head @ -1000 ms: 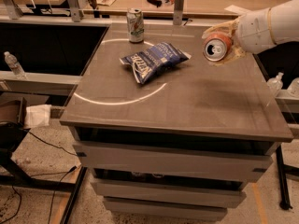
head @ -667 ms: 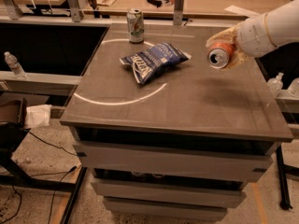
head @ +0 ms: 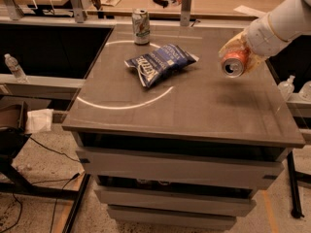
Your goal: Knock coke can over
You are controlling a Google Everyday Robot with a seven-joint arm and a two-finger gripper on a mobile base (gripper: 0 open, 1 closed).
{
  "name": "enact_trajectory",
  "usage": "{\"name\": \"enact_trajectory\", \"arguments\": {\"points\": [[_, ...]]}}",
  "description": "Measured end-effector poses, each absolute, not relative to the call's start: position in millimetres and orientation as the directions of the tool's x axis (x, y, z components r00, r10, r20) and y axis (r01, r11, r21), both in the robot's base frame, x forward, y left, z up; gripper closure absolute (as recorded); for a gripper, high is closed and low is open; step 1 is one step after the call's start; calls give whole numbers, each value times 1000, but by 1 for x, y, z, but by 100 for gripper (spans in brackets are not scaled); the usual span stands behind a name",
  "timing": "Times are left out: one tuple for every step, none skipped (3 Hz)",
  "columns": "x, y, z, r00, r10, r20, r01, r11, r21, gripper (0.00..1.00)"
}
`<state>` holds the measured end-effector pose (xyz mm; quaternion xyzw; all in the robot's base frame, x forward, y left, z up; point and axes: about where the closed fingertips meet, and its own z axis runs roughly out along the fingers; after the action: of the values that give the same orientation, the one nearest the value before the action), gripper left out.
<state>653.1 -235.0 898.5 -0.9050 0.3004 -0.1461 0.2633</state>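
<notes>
The coke can is red with a silver top. It lies tilted on its side in the air, top facing the camera, just above the right part of the table. My gripper, at the end of the white arm coming in from the upper right, is shut on the can, with its pale fingers wrapped around the can's body. The can's shadow falls on the table below it.
A blue chip bag lies mid-table. A silver-white can with green markings stands upright at the back left. Water bottles stand off the table at left and right. Drawers sit below the tabletop.
The gripper has carried the tilted coke can a little down and to the right, closer to the tabletop. The chip bag and the silver can have not moved.
</notes>
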Motion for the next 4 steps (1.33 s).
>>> {"name": "enact_trajectory", "arguments": {"points": [[651, -239, 890, 812, -567, 134, -455, -761, -462, 100], [647, -245, 880, 831, -541, 132, -454, -796, -401, 100], [642, -251, 869, 841, -527, 125, -458, -814, -356, 100], [636, -255, 858, 844, -524, 112, -466, -821, -330, 100]]}}
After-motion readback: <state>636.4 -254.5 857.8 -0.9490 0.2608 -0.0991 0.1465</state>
